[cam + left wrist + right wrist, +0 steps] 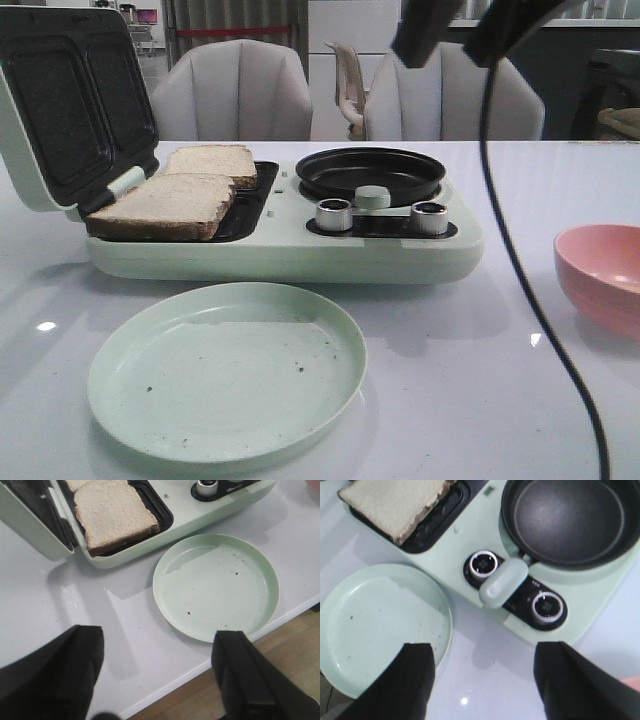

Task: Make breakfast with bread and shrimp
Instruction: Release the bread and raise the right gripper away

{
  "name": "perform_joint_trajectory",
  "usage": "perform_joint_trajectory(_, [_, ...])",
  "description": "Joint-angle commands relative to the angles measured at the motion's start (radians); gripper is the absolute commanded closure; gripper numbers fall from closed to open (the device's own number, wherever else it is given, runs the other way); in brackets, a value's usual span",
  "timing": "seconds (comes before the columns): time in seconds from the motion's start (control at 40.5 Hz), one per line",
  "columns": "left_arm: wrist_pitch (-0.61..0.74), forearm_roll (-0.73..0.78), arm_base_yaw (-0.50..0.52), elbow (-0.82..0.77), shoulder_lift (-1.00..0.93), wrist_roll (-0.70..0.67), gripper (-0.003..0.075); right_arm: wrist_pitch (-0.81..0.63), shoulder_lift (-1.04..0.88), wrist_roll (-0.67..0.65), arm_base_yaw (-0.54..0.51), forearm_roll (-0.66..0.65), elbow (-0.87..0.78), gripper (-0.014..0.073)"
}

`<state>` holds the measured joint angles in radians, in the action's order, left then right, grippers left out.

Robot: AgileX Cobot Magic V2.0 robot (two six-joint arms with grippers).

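Bread point(165, 205) on grill | plate point(260, 610) at table edge | both arms' fingers apart, empty

A glossy, reflective finish is shown by the white table point(560, 400); the pale green plate point(227, 370) looks like smooth, speckled plastic; a porous, rough crumb is seen on the bread point(170, 203); the pan point(371, 171) appears dark and matt; the knobs point(335, 214) look like shiny metal.
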<state>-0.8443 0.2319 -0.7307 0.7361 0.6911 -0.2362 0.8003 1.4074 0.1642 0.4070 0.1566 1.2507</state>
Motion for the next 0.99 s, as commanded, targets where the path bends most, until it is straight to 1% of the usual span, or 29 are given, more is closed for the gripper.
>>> perform_joint_trajectory(0.0, [0.066, 0.013, -0.006, 0.030, -0.005, 0.000, 0.0211, -0.074, -0.144, -0.013, -0.011, -0.006, -0.091, 0.0057])
perform_joint_trajectory(0.099, [0.066, 0.013, -0.006, 0.030, -0.005, 0.000, 0.0211, -0.071, -0.254, -0.047, -0.030, -0.022, -0.212, 0.0057])
perform_joint_trajectory(0.247, [0.066, 0.013, -0.006, 0.030, -0.005, 0.000, 0.0211, -0.043, -0.385, -0.108, -0.087, -0.057, -0.354, 0.0057])
perform_joint_trajectory(0.395, [0.066, 0.013, -0.006, 0.030, -0.005, 0.000, 0.0211, -0.037, -0.499, -0.109, -0.111, -0.066, -0.478, 0.0057])
perform_joint_trajectory(0.519, [0.066, 0.013, -0.006, 0.030, -0.005, 0.000, 0.0211, -0.027, -0.555, -0.109, -0.111, -0.064, -0.523, 0.0057])
perform_joint_trajectory(0.692, [0.060, 0.013, -0.006, 0.032, -0.002, 0.000, 0.0211, 0.014, -0.567, -0.109, -0.111, -0.064, -0.525, 0.0057])
perform_joint_trajectory(0.766, [0.013, 0.021, -0.006, 0.047, 0.020, 0.000, 0.0211, 0.016, -0.567, -0.109, -0.111, -0.064, -0.525, 0.0057])
perform_joint_trajectory(0.815, [-0.047, 0.041, -0.006, 0.068, 0.053, 0.000, 0.0211, 0.016, -0.565, -0.109, -0.111, -0.064, -0.525, 0.0057])
perform_joint_trajectory(0.914, [-0.162, 0.098, -0.004, 0.120, 0.132, 0.000, 0.0211, 0.016, -0.565, -0.109, -0.111, -0.064, -0.525, 0.0057])
perform_joint_trajectory(0.964, [-0.187, 0.131, 0.006, 0.140, 0.176, 0.000, 0.0211, 0.016, -0.565, -0.109, -0.111, -0.064, -0.525, 0.0057])
